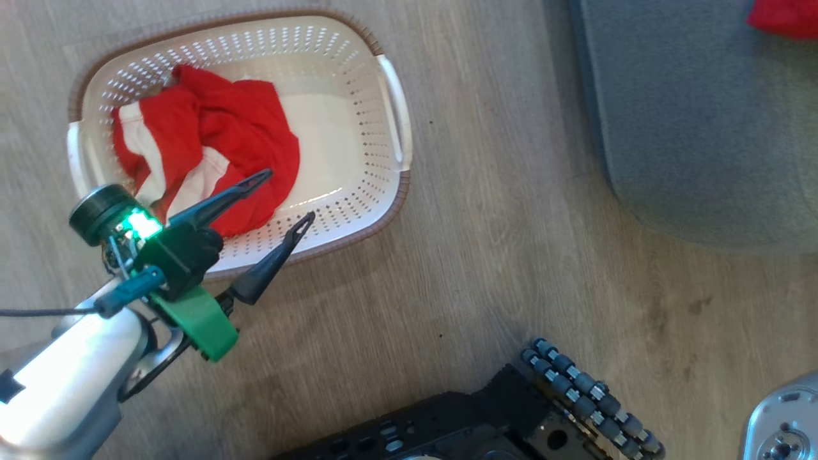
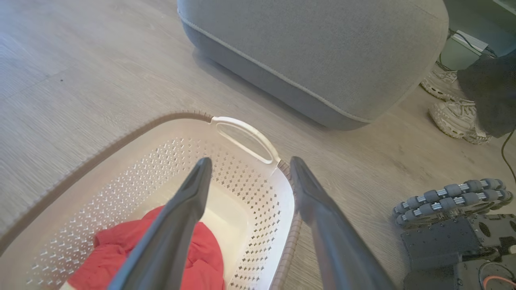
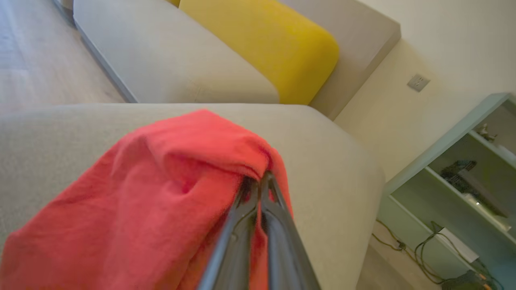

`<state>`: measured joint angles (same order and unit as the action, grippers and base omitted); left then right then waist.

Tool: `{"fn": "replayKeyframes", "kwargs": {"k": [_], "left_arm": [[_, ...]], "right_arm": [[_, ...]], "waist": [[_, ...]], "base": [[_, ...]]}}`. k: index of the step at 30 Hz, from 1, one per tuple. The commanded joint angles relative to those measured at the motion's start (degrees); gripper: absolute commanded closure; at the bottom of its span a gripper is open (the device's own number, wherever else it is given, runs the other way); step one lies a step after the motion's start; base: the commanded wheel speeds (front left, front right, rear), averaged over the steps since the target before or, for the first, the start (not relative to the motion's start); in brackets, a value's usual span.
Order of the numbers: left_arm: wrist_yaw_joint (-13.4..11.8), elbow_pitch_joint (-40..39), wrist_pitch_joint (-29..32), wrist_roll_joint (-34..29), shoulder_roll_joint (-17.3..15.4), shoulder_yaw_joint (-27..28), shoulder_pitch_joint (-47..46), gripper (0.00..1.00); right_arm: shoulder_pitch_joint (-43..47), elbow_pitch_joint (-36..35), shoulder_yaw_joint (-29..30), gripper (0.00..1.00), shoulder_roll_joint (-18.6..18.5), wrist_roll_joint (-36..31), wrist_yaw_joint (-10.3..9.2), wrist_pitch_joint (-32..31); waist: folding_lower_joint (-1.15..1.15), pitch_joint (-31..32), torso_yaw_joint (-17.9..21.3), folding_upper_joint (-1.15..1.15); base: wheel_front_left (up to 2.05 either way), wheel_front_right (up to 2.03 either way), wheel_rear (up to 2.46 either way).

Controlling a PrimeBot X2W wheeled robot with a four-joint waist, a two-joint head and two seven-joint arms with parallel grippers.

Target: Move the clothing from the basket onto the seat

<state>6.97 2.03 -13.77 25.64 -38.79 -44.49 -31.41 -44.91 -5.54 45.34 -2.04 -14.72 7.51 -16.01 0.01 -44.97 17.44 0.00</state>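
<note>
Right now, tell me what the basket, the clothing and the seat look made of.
Basket: likely moulded plastic, cream, slight sheen, punched holes; brown rim looks woven.
Clothing: soft red fabric with white panels, crumpled folds.
Seat: grey upholstery cloth, matte, fine texture, stitched seam.

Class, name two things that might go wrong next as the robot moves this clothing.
The open left claw hangs over the basket with one finger near its rim; coming down, it may strike the wall rather than the clothing. The right claw is shut on a red garment over the seat; released carelessly, it might slide off.
</note>
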Motion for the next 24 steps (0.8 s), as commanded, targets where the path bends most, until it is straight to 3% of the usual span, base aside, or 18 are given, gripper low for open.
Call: {"fn": "replayKeyframes", "kwargs": {"k": [1,2,3,4,5,12,18,24], "left_arm": [[0.33,-1.16,-0.85,0.39,-1.79,1.86,0.61,0.00],[0.35,-0.96,-0.92,0.47,-1.72,1.86,0.50,0.00],[0.37,-0.77,-0.98,0.54,-1.60,1.88,0.35,0.00],[0.38,-0.61,-1.04,0.60,-1.41,1.89,0.17,0.00],[0.39,-0.45,-1.08,0.65,-1.14,1.89,-0.02,0.00],[0.45,1.03,-1.20,0.98,0.90,2.20,-0.70,0.00],[0.49,4.02,-1.21,1.38,5.13,3.65,-0.52,0.00],[0.50,8.23,-1.22,2.08,9.18,6.12,0.60,0.00]], "right_arm": [[1.58,0.85,0.61,1.00,-0.87,1.34,-0.02,2.43],[2.02,2.78,0.95,1.00,-0.86,1.59,-0.02,4.15],[2.31,4.78,1.27,0.87,-0.86,1.85,-0.02,5.76],[2.37,6.73,1.89,0.57,-0.86,2.13,-0.02,7.43],[2.50,8.56,2.10,0.00,-0.86,2.01,-0.02,9.24],[2.36,18.71,1.87,0.00,-1.25,0.85,-0.02,18.27],[4.33,29.49,-1.32,0.00,-6.71,2.23,-0.02,27.05],[8.03,34.37,-4.80,0.00,-11.16,5.15,-0.02,30.35]], "waist": [[-0.01,-0.17,-0.73,0.00],[-0.01,-0.10,-0.92,0.00],[-0.01,0.02,-1.10,0.00],[-0.01,0.18,-1.28,0.00],[-0.01,0.39,-1.41,0.00],[-0.01,2.94,-1.93,0.00],[-0.01,8.42,-3.26,0.00],[-0.01,14.40,-5.12,0.00]], "base": [[0.00,0.00,0.00],[0.00,0.00,0.00],[0.00,0.00,0.00],[0.00,0.00,0.00],[0.00,0.00,0.00],[0.00,0.00,0.00],[0.00,0.00,0.00],[0.00,0.00,0.00]]}}
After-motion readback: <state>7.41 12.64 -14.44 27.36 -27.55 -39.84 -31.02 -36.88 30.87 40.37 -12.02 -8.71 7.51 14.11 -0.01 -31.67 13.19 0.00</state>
